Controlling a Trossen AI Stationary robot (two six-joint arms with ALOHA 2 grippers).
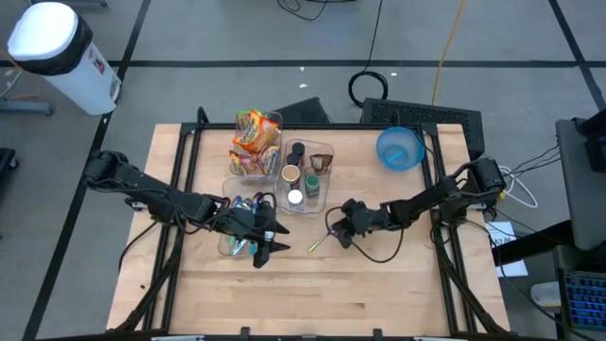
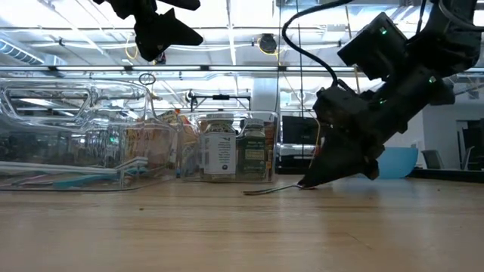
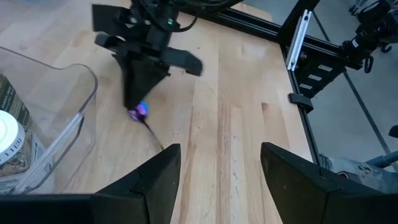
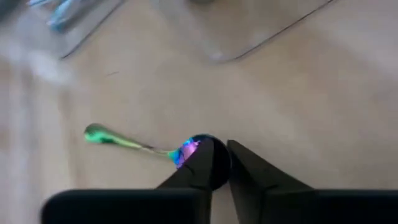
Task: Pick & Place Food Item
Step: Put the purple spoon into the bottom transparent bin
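A small iridescent spoon [image 1: 317, 244] lies on the wooden table near its middle; it also shows in the low view [image 2: 271, 190] and the right wrist view [image 4: 124, 142]. My right gripper [image 1: 338, 237] is down at the table, shut on the spoon's purple-blue end. My left gripper [image 1: 268, 248] is open and empty. It hangs well above the table [image 2: 155, 53], beside a clear bin of utensils [image 1: 237, 237], and its fingers [image 3: 155, 180] face the spoon and the right gripper. My right gripper pinches the spoon's purple-blue end [image 4: 188, 150] between its two fingertips. The fingers slant down from the table's right side [image 2: 306, 183] and lie roughly along the spoon. The spoon lies flat on the table, its green end [image 4: 93, 134] pointing away from the gripper.
A clear bin of snack bags [image 1: 254, 142] and a clear bin of jars [image 1: 305, 175] stand at the back middle. A blue bowl [image 1: 400, 149] is at the back right. Bare wood lies toward the table's near edge [image 1: 322, 303].
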